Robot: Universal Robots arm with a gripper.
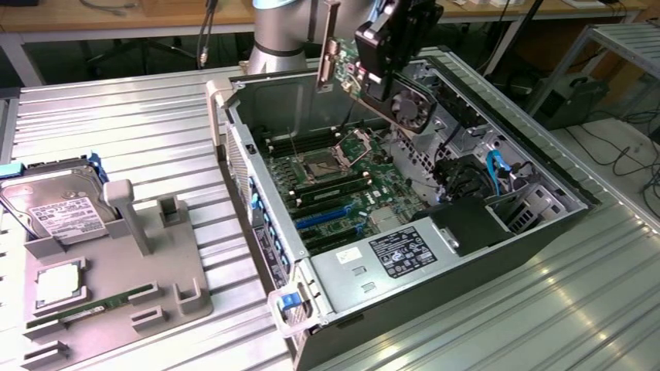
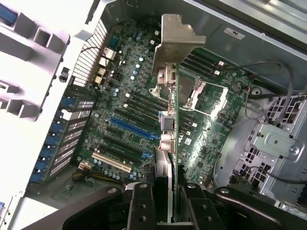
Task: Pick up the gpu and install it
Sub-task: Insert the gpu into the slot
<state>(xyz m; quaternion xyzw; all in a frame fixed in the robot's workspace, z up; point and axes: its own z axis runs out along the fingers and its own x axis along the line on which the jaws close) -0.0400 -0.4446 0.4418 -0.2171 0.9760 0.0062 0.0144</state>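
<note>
The gpu (image 1: 345, 54), a thin green card with a silver bracket (image 1: 330, 42) at one end, hangs in the air over the back of the open computer case (image 1: 232, 147). My gripper (image 1: 397, 42) is shut on it from above. In the wrist view the gpu (image 2: 174, 120) is seen edge-on, bracket (image 2: 175, 43) farthest from the camera, clamped between my fingers (image 2: 144, 203). Well below it lies the green motherboard (image 2: 120, 81) with its blue expansion slot (image 2: 134, 128) and a white slot (image 2: 111, 162). The card touches no slot.
Inside the case are the open CPU socket (image 1: 320, 164), RAM slots, blue slots (image 1: 324, 218), a labelled power supply (image 1: 403, 251) and drive cages with cables (image 1: 484, 182). A grey fixture (image 1: 103, 270) at the exterior view's left holds a hard drive (image 1: 57, 205), a CPU (image 1: 62, 282) and a RAM stick (image 1: 93, 305).
</note>
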